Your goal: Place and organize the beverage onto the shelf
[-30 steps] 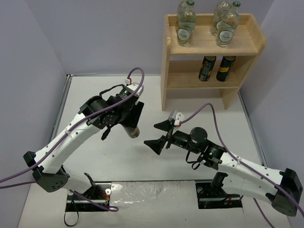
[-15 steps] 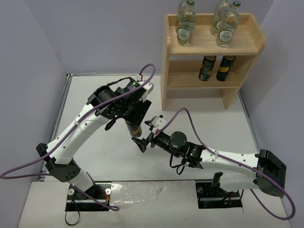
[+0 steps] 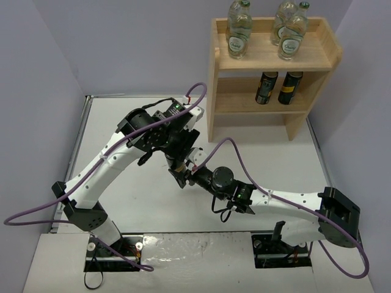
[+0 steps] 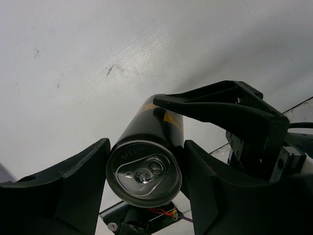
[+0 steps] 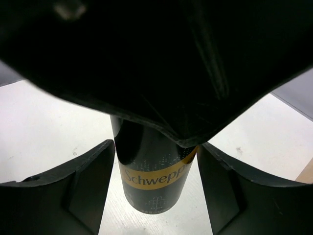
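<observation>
Swung the right pincer [image 3: 181,177] leftward over the desk [image 3: 110,113] since a second ago, right up to the left pincer [image 4: 145,152]. Holds the black Schweppes can [image 5: 149,161] clear of the desk in the left, clamped near the silver top. Straddles the lower body by the gold band with the right; cannot tell whether pressed tight or a hair off. Looks like a mid-air handover. Probably thin-walled, smooth and slick, fairly heavy if full: best taken square across the round body, firmly but without denting. Seems bound for the wooden shelf [image 3: 214,116], lower tier, beside two cans [image 3: 278,88]; four glass bottles [image 3: 239,36] already on top.
</observation>
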You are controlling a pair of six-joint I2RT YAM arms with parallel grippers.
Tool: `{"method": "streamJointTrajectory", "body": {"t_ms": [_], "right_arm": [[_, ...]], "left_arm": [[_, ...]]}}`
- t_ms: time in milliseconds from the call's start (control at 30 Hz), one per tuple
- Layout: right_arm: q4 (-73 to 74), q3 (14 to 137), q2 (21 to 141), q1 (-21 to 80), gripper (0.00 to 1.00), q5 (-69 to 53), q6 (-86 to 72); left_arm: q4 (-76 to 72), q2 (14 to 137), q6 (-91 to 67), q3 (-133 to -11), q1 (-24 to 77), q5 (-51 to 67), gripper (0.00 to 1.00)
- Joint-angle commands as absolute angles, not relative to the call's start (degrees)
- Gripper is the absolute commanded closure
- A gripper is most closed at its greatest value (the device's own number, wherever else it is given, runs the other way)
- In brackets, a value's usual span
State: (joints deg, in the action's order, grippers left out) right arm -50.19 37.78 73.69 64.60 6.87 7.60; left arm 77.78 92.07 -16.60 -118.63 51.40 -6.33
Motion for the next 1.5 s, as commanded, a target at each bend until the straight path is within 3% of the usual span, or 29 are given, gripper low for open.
{"method": "streamJointTrajectory", "body": {"t_ms": [0, 100, 167, 200, 267, 300, 367, 400, 500, 700, 833, 1033, 1300, 1467], "right_arm": [[-54.67, 40.87, 74.44, 64.78, 0.39, 7.12, 9.22], [-53.71, 41.92, 74.79, 64.6, 0.6, 5.81, 10.02], [-52.47, 42.45, 74.45, 64.6, 0.89, 3.61, 10.28], [-52.38, 42.45, 74.18, 64.6, 1.0, 3.08, 10.28], [-53.26, 41.84, 73.22, 64.69, 1.0, 1.67, 10.2], [-54.39, 40.79, 72.17, 64.6, 1.0, 1.15, 9.67], [-55.98, 39.56, 70.93, 64.6, 1.0, 1.23, 8.53], [-57.47, 38.25, 69.62, 64.43, 1.0, 1.49, 8.09], [-58.45, 36.66, 67.6, 63.46, 1.0, 2.19, 7.04], [-56.34, 35.42, 63.91, 59.25, 1.0, 2.9, 4.75], [-55.37, 32.27, 60.13, 53.19, 1.0, 5.87, 1.94], [-45.1, 34.89, 54.49, 43.54, 1.0, 18.36, 2.81], [-44.38, 42.44, 59.49, 23.04, 1.0, 4.84, 0.53], [-44.56, 50.35, 68.44, 19.52, 1.0, 0.8, 2.37]], "left_arm": [[80.5, 91.75, -15.73, -122.87, 52.64, -7.12, 0.98], [80.07, 91.93, -16.08, -123.84, 53.96, -6.86, 0.97], [79.37, 91.58, -16.08, -124.45, 55.1, -6.77, 0.98], [78.84, 91.58, -16.0, -124.71, 55.54, -6.68, 0.92], [78.14, 91.58, -16.0, -125.59, 55.63, -6.94, 0.73], [77.79, 91.58, -16.08, -126.03, 55.72, -7.55, 0.59], [75.6, 90.62, -16.7, -126.12, 55.72, -8.52, 0.43], [74.45, 89.92, -17.13, -125.86, 55.64, -9.31, 0.26], [69.27, 86.85, -18.1, -124.19, 55.37, -10.63, 0.05], [60.48, 84.74, -19.86, -124.72, 53.88, -13.79, 0.06], [50.29, 79.29, -22.49, -122.0, 53.26, -23.7, 0.06], [44.03, 66.29, -20.05, -103.83, 53.17, -31.02, 0.06], [42.63, 46.16, -20.84, -72.38, 53.17, -34.27, 0.06], [48.32, 43.16, -19.69, -67.94, 53.26, -35.25, 0.06]]}}
